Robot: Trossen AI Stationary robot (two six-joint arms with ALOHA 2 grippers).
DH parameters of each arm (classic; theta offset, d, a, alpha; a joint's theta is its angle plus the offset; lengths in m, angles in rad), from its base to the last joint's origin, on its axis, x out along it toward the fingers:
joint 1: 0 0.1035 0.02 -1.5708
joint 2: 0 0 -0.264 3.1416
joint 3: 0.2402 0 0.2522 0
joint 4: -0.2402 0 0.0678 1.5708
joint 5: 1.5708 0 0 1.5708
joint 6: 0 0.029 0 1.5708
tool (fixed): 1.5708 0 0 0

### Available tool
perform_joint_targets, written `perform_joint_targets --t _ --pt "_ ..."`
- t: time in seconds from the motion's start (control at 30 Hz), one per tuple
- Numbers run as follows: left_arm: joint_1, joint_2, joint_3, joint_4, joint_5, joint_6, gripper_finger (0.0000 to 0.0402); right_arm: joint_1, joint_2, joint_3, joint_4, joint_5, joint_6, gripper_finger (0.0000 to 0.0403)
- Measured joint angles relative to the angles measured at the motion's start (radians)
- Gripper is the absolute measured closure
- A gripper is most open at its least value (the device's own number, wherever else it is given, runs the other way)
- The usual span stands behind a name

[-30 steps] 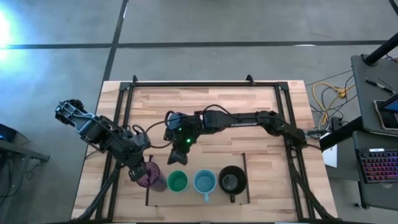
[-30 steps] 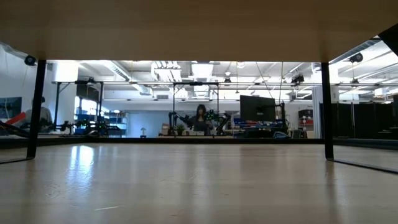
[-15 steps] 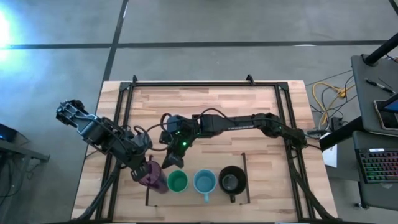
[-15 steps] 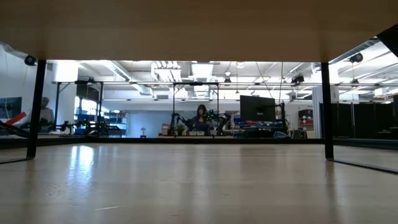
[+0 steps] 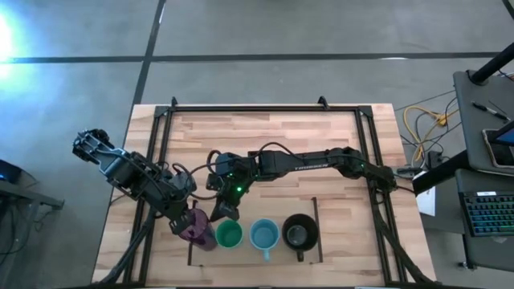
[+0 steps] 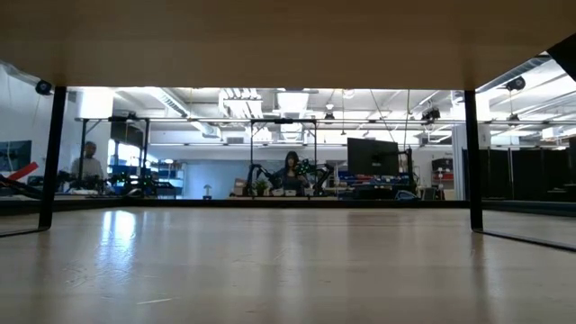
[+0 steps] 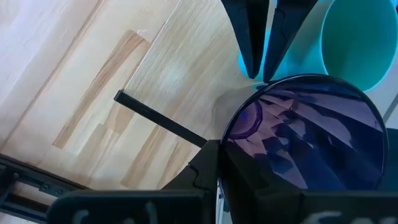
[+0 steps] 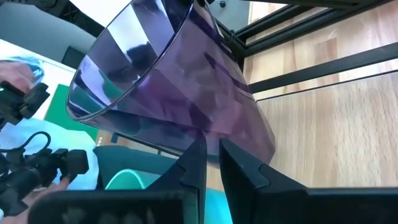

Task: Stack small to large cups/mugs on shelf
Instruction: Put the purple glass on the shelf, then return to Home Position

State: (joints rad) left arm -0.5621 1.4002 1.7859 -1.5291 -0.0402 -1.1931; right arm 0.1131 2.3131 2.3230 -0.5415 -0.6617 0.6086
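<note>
The translucent purple tumbler (image 5: 196, 229) stands tilted at the left end of the shelf (image 5: 320, 229), and my left gripper (image 5: 183, 218) is shut on it. Inside the outline a green cup (image 5: 230, 234), a light-blue mug (image 5: 264, 234) and a black mug (image 5: 299, 234) stand upright in a row on their bases. My right gripper (image 5: 219, 212) is shut. It points more level than down, toward the table's near edge, just beyond the gap between the tumbler and the green cup, and it also shows in the left wrist view (image 7: 260, 43). Its fingertips reach the tumbler's wall (image 8: 205, 106). My left gripper holds the purple tumbler by its upper wall near the rim (image 7: 231, 146), coming from the table's left side. One finger (image 7: 208, 168) lies outside the wall; the other shows inside the tumbler's mouth. The tumbler is tilted; I cannot tell whether its base is on the table. My right gripper's shut fingertips (image 8: 198, 146) stand at the tumbler's side wall; I cannot tell whether they touch it.
A black metal frame (image 5: 165, 120) runs around the tabletop. There is bare wood (image 5: 265, 128) on the far half of the table. Cables and a desk with a keyboard (image 5: 486, 213) lie to the right of the table. People show far off in the room (image 6: 290, 171).
My right gripper has gone toward the table's near edge and a little to the left, down toward the purple tumbler and the green cup. My left gripper has kept its hold on the tumbler.
</note>
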Motion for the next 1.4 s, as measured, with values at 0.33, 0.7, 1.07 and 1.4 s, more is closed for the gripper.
perform_joint_targets --t 0.33,0.7,1.07,1.4 --pt "0.0 -0.003 0.014 0.029 -0.015 -0.006 0.0401 -0.002 0.0 -0.005 -0.002 0.008 -0.016 0.0365" --pt "0.001 -0.006 0.014 0.096 -0.016 0.027 0.0402 -0.011 0.0 -0.005 -0.002 0.017 -0.019 0.0364" --pt "0.001 -0.007 0.014 0.094 -0.046 0.037 0.0389 -0.013 0.0 -0.005 -0.013 0.016 -0.029 0.0364" --pt "0.001 -0.008 0.02 0.092 -0.045 0.018 0.0341 -0.013 0.0 -0.005 -0.049 0.014 -0.037 0.0364"
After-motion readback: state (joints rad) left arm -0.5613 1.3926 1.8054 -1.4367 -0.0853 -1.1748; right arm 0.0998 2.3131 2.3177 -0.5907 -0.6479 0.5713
